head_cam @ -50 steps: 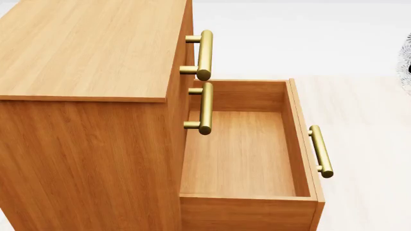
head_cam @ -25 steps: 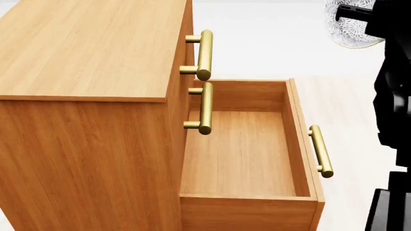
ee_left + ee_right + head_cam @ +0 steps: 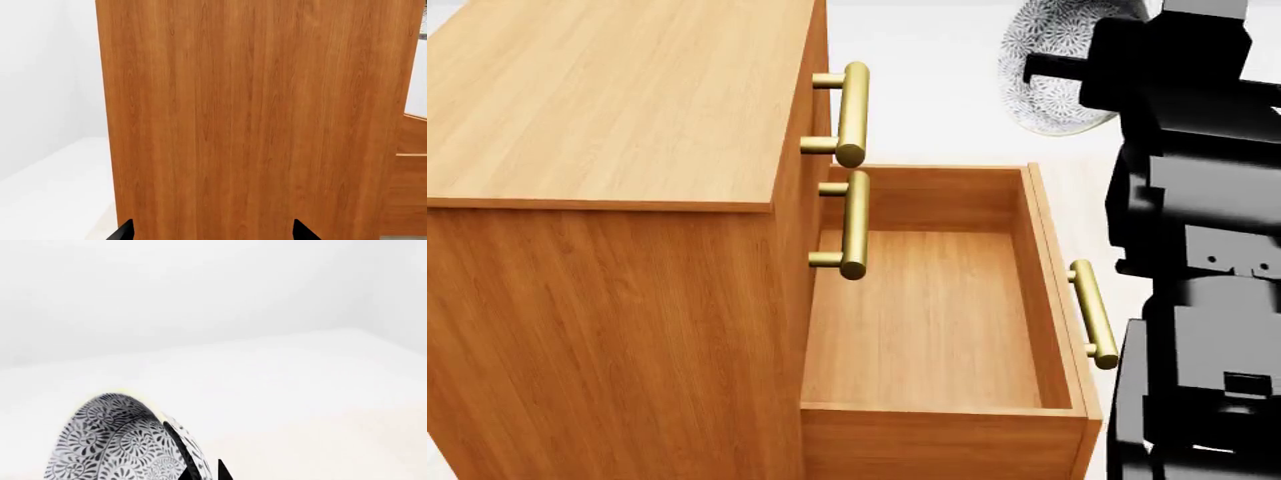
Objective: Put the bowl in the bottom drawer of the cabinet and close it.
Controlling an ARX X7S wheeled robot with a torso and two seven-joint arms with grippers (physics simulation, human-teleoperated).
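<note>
The cabinet (image 3: 614, 110) fills the left of the head view, and its bottom drawer (image 3: 928, 330) is pulled out and bare inside. The drawer's brass handle (image 3: 1093, 314) faces right. The bowl (image 3: 1038, 95) hangs tilted on its side in the air, above and beyond the drawer's far right corner. My right gripper (image 3: 1046, 68) is shut on its rim. The right wrist view shows the bowl (image 3: 113, 445) with one of the gripper's (image 3: 202, 474) fingers on each side of the rim. My left gripper (image 3: 212, 232) is open, its tips spread wide before the cabinet's side wall (image 3: 253, 115).
The two upper drawers are shut, and their brass handles (image 3: 851, 112) (image 3: 854, 225) jut out over the open drawer's left side. My black right arm (image 3: 1201, 260) fills the right edge, beside the drawer front. The floor (image 3: 961, 60) is pale and white.
My right arm has swung further left into the head view, carrying the bowl from the top right corner toward the drawer's far end. The cabinet and drawer have not moved.
</note>
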